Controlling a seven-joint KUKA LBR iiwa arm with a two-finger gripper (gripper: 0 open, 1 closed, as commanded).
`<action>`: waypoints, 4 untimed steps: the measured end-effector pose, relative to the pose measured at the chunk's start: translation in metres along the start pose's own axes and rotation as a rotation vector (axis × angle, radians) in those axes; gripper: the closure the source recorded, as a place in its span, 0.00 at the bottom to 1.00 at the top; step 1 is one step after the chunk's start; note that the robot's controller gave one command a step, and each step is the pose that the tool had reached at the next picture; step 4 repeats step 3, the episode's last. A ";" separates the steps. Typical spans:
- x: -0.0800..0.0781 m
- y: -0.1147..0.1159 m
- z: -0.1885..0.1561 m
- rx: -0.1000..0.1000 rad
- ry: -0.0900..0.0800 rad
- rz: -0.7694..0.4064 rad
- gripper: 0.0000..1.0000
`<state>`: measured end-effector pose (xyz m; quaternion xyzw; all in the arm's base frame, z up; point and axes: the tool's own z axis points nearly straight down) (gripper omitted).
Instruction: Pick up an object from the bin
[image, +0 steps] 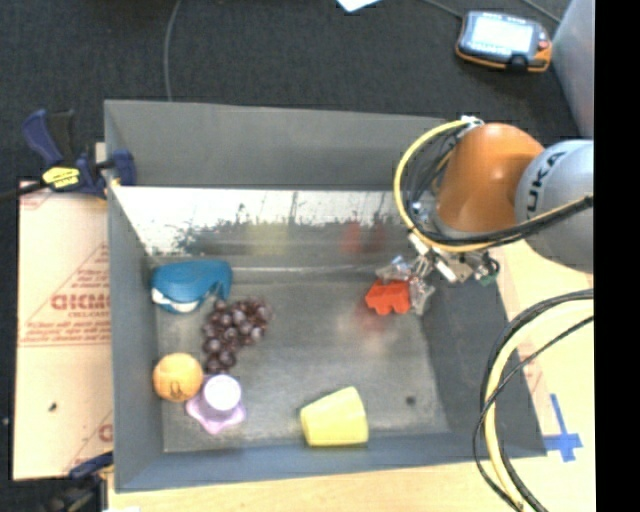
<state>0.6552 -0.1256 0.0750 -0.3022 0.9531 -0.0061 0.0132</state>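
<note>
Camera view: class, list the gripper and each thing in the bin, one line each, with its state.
Gripper: low, against the red toy.
Red toy: by the gripper; held or not, unclear.
Yellow cup: on its side, at the front.
Grapes: lying loose, left.
Orange ball: resting beside the purple bottle.
Purple bottle: front left.
Blue toy: lying back left.

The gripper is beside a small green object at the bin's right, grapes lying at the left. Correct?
Not green: the camera view shows the small object beside the gripper is red. It is at the bin's right, grapes at the left.
</note>
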 end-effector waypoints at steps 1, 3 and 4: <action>0.000 0.000 0.000 -0.001 -0.001 0.002 1.00; -0.001 -0.001 -0.022 -0.001 -0.003 0.007 1.00; -0.001 -0.001 -0.022 -0.001 -0.003 0.007 1.00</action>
